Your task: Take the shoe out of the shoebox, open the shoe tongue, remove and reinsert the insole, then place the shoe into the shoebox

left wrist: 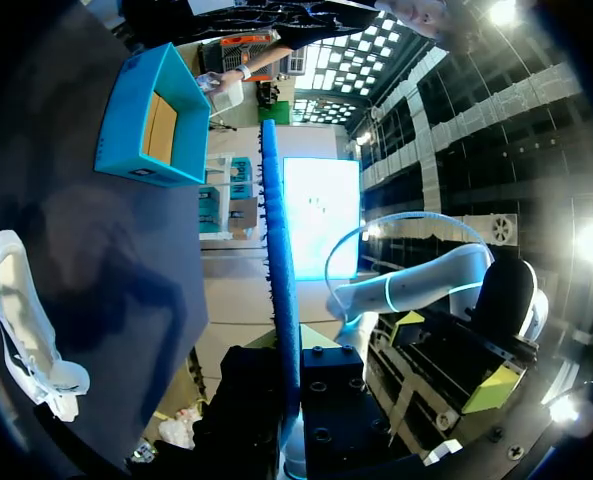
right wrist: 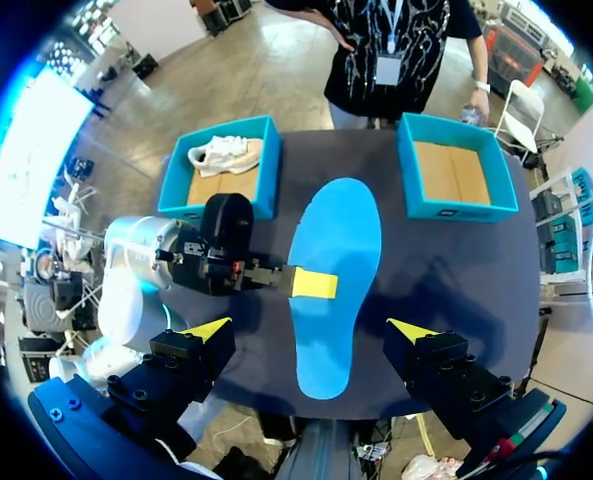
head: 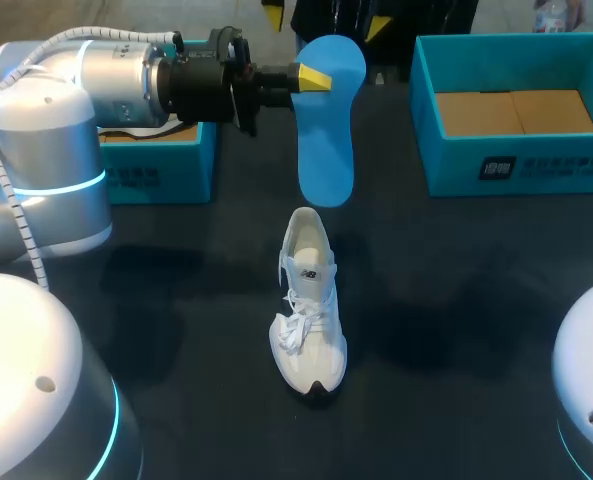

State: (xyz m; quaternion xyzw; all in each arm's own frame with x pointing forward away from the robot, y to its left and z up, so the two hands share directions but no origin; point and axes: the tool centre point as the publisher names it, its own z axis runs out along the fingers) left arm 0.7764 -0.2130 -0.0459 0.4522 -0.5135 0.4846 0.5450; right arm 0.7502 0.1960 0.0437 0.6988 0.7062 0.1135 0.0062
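The left claw [head: 314, 78] is clamped on one long edge of a flat, smooth blue insole [head: 326, 130], holding it in the air above the far middle of the dark matte surface [head: 456, 290]. The white lace-up shoe [head: 309, 310] stands upright near the surface's middle, with its toe toward the near edge and its laces loose. The teal shoebox [head: 516, 165], with a cardboard floor, sits at the far right corner. The right claw [right wrist: 308, 328] hangs above the insole with its fingers wide apart. A second teal box [right wrist: 268, 170] at the far left seems to hold another white shoe.
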